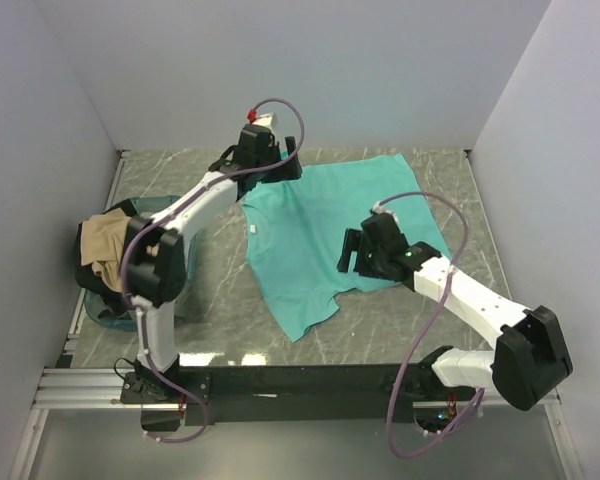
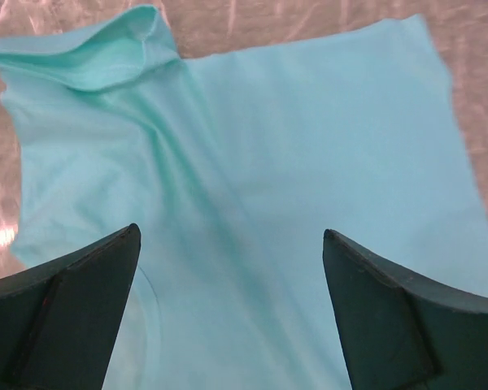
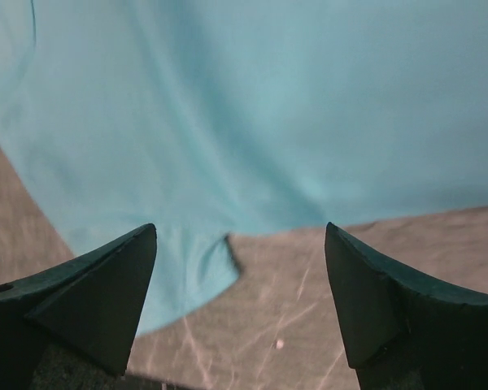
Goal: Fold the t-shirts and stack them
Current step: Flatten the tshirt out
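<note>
The teal shirt (image 1: 320, 225) lies spread out in the middle of the table (image 1: 210, 300), mostly flat with soft creases. Its collar faces left, where a small white label (image 1: 252, 231) shows. One sleeve points to the far left and the other to the near edge. In the left wrist view the shirt (image 2: 309, 162) fills most of the picture, and the far sleeve (image 2: 106, 49) is bunched up into a raised fold. In the right wrist view the shirt (image 3: 268, 106) covers the upper part, and its edge runs across bare table (image 3: 358, 276).

The left fingers (image 1: 283, 168) hang over the shirt's far left corner, by that sleeve. They stand wide apart (image 2: 81, 284) with only flat cloth showing between them, and nothing is gripped. The right fingers (image 1: 348, 256) are over the near right part of the shirt, close to its edge. They too are spread apart (image 3: 98, 284) and hold nothing. Neither pair touches the cloth.

At the left side of the table stands a bluish tub (image 1: 115, 320). A crumpled tan shirt (image 1: 105, 240) lies on top of dark shirts (image 1: 88, 275) in it, well apart from the teal one.
</note>
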Available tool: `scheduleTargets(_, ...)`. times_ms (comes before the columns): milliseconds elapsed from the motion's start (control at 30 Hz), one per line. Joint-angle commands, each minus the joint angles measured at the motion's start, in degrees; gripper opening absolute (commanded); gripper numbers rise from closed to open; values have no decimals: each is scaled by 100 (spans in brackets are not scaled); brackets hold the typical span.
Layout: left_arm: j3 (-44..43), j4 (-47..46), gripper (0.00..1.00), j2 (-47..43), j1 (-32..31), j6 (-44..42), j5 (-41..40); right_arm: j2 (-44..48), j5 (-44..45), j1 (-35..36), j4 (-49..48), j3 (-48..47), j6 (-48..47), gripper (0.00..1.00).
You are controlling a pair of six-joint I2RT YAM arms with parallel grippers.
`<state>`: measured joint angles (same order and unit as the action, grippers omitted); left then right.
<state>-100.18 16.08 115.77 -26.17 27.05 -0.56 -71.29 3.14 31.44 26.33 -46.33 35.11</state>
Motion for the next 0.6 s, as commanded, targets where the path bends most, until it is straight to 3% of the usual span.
scheduleTargets(0,1059,-438,99,-1132,-396,369,-173,107,934,-548,233,-508,-320,90)
scheduleTargets(233,3019,-764,99,-1785,-924,1258,12,-964,635,-2140,-207,-1062,-856,91)
scheduleTargets(567,3945,-738,100,-1645,-1039,1725,-111,-2881,284,-2670,-40,-2249,-1085,92)
